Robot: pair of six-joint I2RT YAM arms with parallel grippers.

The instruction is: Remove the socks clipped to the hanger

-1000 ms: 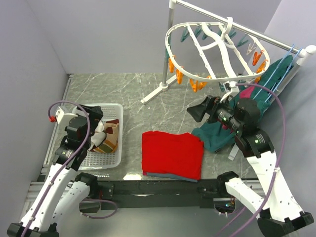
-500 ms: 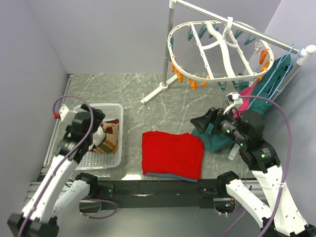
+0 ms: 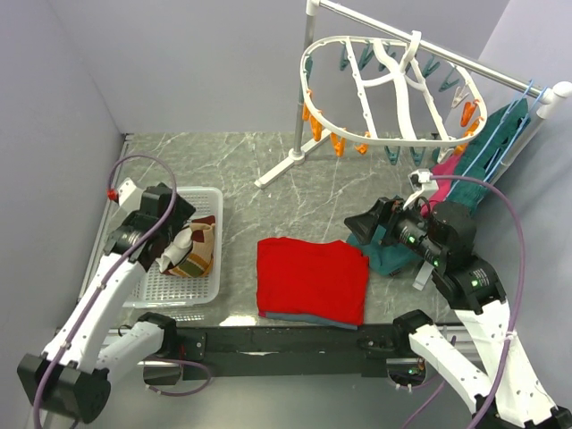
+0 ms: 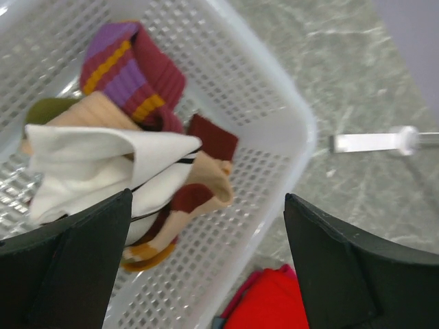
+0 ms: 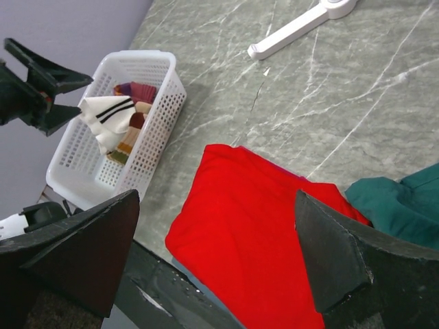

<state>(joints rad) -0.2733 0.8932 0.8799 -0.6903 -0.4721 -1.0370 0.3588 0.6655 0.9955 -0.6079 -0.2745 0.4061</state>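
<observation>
Several socks (image 4: 130, 171) heaped in the white basket (image 4: 288, 130) directly beneath the left gripper (image 4: 207, 205), gripper spread wide and empty, right gripper (image 5: 218, 199) equally wide above the red cloth (image 5: 240, 233), hanger (image 3: 413, 54) suspended up beyond the right gripper.

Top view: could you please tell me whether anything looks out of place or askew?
The hanger hangs tilted, not level, with no socks on it; the socks lie heaped in the basket. A teal garment lies crumpled beside the red cloth.
</observation>
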